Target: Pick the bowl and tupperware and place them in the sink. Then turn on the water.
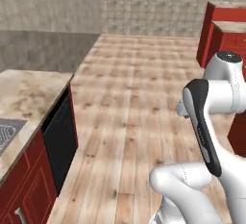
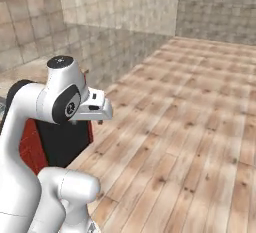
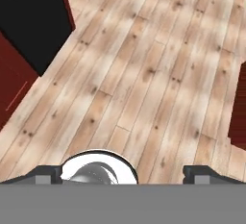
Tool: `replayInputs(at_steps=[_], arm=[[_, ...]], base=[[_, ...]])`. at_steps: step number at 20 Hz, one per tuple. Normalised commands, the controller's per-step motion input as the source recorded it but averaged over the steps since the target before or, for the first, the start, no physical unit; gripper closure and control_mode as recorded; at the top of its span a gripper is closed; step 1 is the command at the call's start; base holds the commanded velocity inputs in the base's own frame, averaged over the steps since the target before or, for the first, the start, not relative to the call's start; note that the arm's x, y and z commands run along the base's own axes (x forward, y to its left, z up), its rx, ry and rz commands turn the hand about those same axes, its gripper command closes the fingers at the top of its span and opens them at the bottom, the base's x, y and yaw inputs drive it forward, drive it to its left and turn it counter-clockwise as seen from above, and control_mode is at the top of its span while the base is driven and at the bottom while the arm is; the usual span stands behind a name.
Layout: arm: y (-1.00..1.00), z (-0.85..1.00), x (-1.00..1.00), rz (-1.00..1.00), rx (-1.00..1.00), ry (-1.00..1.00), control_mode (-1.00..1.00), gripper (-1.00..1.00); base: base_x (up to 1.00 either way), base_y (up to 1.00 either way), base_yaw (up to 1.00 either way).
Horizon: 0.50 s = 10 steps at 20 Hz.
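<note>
With the claw [image 3: 122, 174] spread wide and empty over bare plank floor [image 3: 144, 64], and only the sink [image 1: 6, 134] corner seen at nine o'clock on the counter [image 1: 29, 93], the black dishwasher [image 1: 60, 139] could be clipped if the arm is swung across.

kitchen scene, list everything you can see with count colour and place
counter: one, beige stone top, left of the left base view
sink: one, grey metal, a corner at the left edge, set in the counter
dishwasher panel: one, black, under the counter end
cabinets: dark red, below the counter; more at far right
floor: light wood planks, centre
walls: beige tile, behind
gripper: one, dark fingertips, open, empty, pointing at the floor
</note>
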Motion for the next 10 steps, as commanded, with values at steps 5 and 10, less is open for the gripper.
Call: replayInputs(at_steps=[5,10], arm=[[0.0,0.0,0.0,0.0,0.0,0.0,1.0,-1.0],[0.0,0.0,0.0,0.0,0.0,0.0,1.0,-1.0]], base=[[0.0,0.09,-0.94],[0.34,0.76,-0.59]])
